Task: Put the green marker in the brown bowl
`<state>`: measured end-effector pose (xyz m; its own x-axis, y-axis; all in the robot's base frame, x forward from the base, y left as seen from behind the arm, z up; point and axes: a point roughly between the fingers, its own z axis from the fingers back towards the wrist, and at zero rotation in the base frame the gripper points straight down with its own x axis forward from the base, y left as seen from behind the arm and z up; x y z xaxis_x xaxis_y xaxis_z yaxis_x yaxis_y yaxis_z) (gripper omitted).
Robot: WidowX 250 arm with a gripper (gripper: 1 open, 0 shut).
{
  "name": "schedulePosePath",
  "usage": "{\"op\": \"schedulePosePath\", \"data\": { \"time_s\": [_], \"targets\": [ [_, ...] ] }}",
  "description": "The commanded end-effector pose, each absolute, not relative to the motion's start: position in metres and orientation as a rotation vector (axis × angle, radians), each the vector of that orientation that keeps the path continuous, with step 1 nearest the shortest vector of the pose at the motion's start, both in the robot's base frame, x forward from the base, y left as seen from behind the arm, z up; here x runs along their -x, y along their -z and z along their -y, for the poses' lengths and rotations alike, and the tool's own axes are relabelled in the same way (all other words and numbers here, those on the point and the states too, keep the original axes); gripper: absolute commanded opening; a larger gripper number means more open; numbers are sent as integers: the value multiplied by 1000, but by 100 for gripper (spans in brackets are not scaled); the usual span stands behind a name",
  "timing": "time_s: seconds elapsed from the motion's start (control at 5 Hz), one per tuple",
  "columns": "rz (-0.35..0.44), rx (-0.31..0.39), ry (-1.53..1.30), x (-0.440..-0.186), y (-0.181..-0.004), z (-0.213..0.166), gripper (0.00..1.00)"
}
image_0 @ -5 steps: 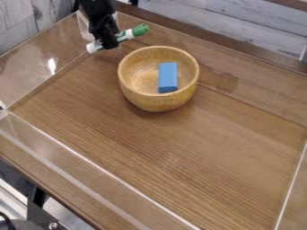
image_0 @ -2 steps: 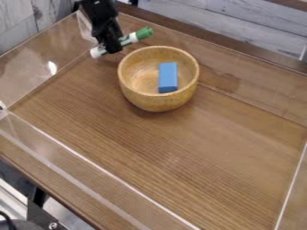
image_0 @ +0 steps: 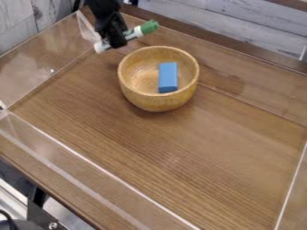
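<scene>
The black pincer [image_0: 114, 37] hangs at the upper left of the view, over the far left part of the wooden surface [image_0: 156, 153], and it is closed tight around the green marker [image_0: 129, 34]. The marker lies roughly level in the grip, its green cap sticking out to the right of the fingers and its pale end showing to their left; it looks lifted clear of the wood, though from this angle the gap under it is hard to judge. The marker sits just up and to the left of the brown bowl [image_0: 142, 93], near the bowl's far left rim but not above its opening. The bowl stands upright near the middle of the surface, a little toward the back. Inside it a blue block [image_0: 168, 77] lies flat on the bottom, its long side running away from the camera. A clear raised wall [image_0: 36, 135] runs around the surface.
</scene>
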<state>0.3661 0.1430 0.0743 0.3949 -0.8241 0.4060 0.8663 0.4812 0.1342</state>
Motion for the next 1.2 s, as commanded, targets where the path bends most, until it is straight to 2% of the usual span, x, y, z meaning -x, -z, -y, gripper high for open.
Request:
{"op": "schedulePosePath", "data": {
  "time_s": [0.0, 0.6, 0.8, 1.0],
  "targets": [
    [537, -4, 1120, -373, -119, -134, 0],
    [578, -14, 1146, -372, -124, -116, 0],
    [582, -12, 1149, -372, -122, -113, 100],
    [584, -9, 1151, -372, -118, -112, 100]
  ]
}}
